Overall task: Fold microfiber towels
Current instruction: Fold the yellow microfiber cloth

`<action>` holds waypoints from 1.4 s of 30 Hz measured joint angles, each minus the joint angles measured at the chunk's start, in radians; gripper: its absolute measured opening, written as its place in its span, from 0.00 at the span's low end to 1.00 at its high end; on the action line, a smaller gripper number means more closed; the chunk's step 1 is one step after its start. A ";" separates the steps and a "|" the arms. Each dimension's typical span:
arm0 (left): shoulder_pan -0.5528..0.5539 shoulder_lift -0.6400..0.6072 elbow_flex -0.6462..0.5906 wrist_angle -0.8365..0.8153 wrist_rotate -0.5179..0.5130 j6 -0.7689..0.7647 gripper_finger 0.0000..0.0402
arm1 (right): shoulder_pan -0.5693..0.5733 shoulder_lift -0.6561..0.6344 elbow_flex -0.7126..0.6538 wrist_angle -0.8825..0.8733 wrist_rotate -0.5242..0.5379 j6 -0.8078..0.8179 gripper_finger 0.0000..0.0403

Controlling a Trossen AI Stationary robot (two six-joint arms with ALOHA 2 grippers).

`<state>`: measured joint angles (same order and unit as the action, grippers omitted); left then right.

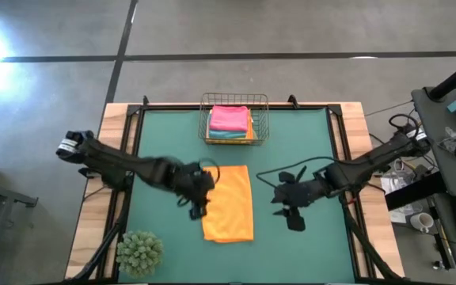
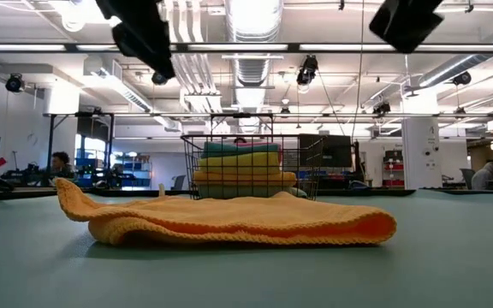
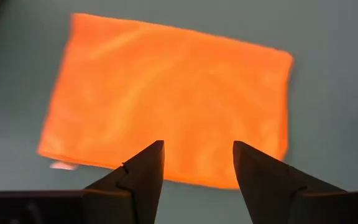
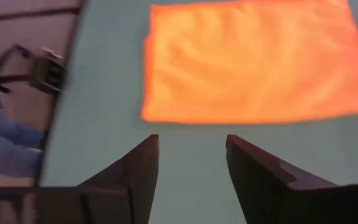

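Both grippers' fingers are standing spread, pinching nothing: the left gripper (image 3: 197,177) is hanging over one long edge of the folded orange towel (image 1: 229,203), the right gripper (image 4: 191,171) just off its opposite edge. That towel is lying mid-table. Other folded towels (image 1: 229,123) are sitting stacked in the basket (image 1: 261,119) behind.

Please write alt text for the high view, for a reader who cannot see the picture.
Seen from above, a folded orange towel lies in the middle of a green table, with the left gripper at its left edge and the right gripper apart on its right, both with jaws open and empty. A wire basket of folded towels, pink on top, stands behind; a spiky plant ball sits front left.
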<state>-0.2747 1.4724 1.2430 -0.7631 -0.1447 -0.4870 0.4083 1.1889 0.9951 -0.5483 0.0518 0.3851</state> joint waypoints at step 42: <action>-0.358 0.437 -0.003 0.298 -0.146 0.050 0.44 | 0.196 0.468 0.001 0.577 0.151 -0.109 0.45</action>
<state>-0.6323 1.9098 1.2399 -0.4649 -0.2911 -0.4374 0.6041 1.6569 0.9962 0.0288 0.2024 0.2757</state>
